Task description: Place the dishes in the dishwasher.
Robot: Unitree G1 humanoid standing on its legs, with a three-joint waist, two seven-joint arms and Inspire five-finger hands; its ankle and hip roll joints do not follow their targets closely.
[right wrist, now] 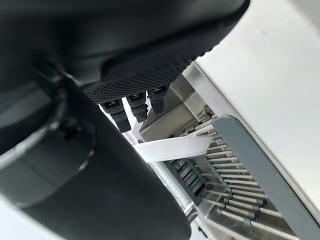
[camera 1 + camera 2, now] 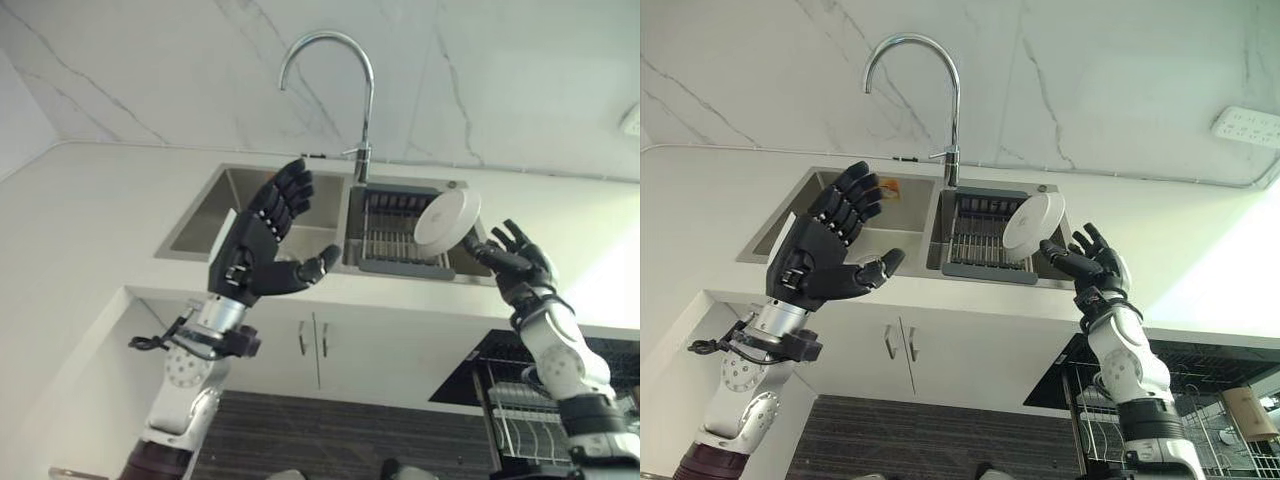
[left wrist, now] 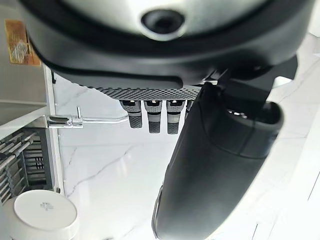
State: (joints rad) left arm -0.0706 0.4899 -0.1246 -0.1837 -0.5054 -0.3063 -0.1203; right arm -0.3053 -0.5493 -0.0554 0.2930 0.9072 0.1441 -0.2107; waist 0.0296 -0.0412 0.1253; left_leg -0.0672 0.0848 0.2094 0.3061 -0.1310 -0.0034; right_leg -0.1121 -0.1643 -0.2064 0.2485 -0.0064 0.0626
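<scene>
Over the sink's drying rack [image 2: 400, 235], right hand [image 2: 515, 262] spreads beside the white dish [image 2: 447, 217]; left hand [image 2: 262, 240] hovers open. Best grip the rim firmly before lifting.

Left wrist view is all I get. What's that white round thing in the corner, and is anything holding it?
Observer: A plate, standing on edge in the sink rack. Nothing is closed round it.
Operator: So where's the other hand?
Observer: The right hand is just beside the plate's lower edge with its fingers spread open. I cannot tell whether it touches the plate.
Operator: And where would the plate go?
Observer: There's an open dishwasher below the counter on the robot's right, and its wire basket is showing.
</scene>
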